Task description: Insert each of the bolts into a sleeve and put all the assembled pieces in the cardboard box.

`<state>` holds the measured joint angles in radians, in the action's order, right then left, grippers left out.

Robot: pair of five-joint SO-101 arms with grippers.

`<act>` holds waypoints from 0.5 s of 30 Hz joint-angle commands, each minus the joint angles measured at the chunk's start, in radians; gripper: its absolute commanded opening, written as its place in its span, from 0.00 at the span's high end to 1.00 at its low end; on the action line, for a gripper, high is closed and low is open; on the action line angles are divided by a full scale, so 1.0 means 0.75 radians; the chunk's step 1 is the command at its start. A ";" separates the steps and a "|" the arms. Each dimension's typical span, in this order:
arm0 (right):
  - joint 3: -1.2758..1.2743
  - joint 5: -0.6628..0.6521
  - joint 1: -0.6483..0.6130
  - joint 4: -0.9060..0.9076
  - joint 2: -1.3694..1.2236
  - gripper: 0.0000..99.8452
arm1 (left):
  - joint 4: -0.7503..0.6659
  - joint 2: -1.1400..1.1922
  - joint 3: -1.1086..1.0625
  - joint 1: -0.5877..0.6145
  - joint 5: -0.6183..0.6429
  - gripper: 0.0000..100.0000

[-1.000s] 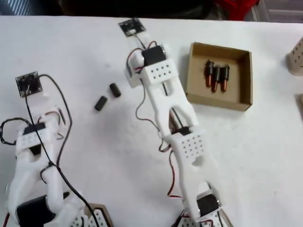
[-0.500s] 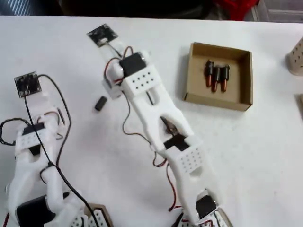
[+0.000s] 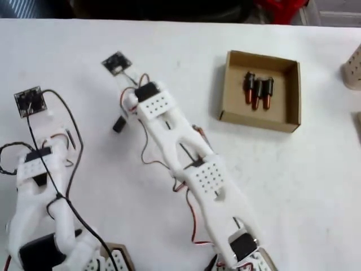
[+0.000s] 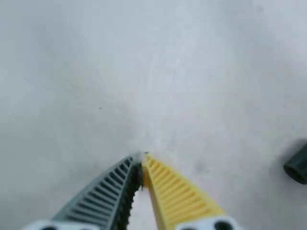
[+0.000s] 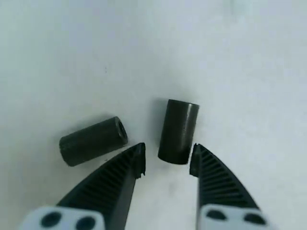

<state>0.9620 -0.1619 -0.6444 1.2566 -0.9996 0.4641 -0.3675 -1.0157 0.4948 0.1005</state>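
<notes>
The left gripper (image 4: 142, 162) has one grey finger and one yellow finger. They are pressed shut with nothing between them. It hangs just over the white table (image 4: 144, 57) on the robot's own side. I think it is parked there so the other arm has room to work.

Farther out is the right gripper (image 5: 168, 160), with two black toothed fingers. They are open. Their tips sit on either side of the near end of a short black round sleeve (image 5: 178, 130) lying on the table. They are not squeezing it yet. It looks lined up like this so the fingers can close on it and lift it.

A second black sleeve (image 5: 93, 140) lies just beside the first one, turned sideways, outside the fingers. One fingertip is very near it and might bump it.

Farthest away stands the brown cardboard box (image 3: 262, 57), well apart from the sleeves. Three finished pieces (image 3: 258, 90), orange bolts in black sleeves, lie side by side in it. I think two sleeves are left to do.
</notes>
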 commanded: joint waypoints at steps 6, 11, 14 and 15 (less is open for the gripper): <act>-0.002 -0.027 -0.028 -0.134 -0.042 0.86 | -0.035 -0.048 0.068 0.009 0.023 0.98; 0.025 -0.027 -0.044 -0.206 -0.136 0.88 | -0.035 -0.048 0.065 0.009 0.020 0.98; 0.100 -0.027 -0.040 -0.144 -0.157 0.99 | -0.035 -0.048 0.065 0.009 0.020 0.98; 0.117 -0.027 -0.038 -0.120 -0.163 0.98 | -0.035 -0.048 0.065 0.009 0.020 0.98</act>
<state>0.9866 -0.1634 -0.6536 1.1370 -1.1086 0.4641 -0.3675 -1.0157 0.4948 0.1005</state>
